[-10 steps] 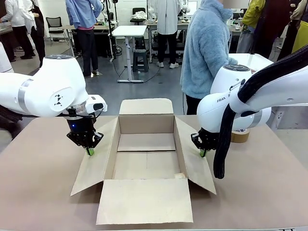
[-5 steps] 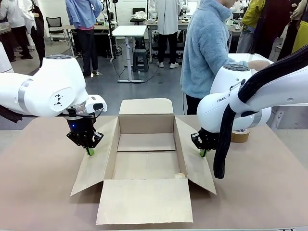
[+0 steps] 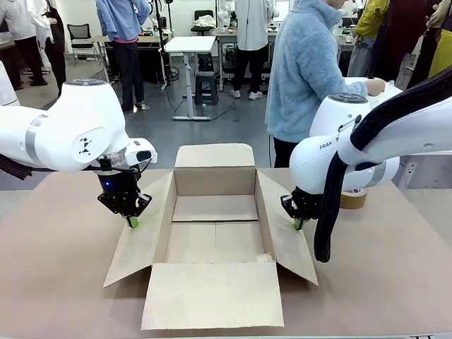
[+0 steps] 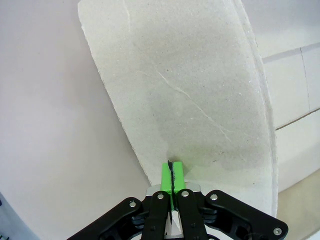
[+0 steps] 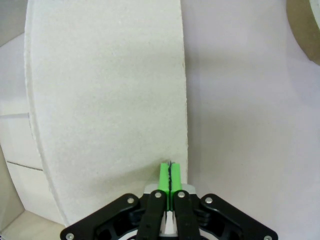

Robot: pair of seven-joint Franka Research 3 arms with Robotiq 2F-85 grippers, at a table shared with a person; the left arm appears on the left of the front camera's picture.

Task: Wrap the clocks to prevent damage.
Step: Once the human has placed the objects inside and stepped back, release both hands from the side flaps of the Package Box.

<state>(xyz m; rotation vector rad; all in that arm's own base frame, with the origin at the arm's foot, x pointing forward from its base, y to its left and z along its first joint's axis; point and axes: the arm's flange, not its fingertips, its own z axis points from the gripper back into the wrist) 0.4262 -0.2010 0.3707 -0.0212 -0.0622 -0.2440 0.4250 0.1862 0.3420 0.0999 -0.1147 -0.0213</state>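
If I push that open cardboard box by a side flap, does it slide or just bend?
Probably light: the cardboard box is empty, so it may slide easily on the smooth table. The left flap looks thin and splayed, so it would likely hinge first. Wide and low, tipping seems unlikely.

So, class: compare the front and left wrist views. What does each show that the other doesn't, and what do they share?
Front view: the whole open cardboard box, the right gripper, a tape roll and a person in blue. Left wrist view: a faint crease across the left flap. Shared: the left gripper, shut, tips at that flap.
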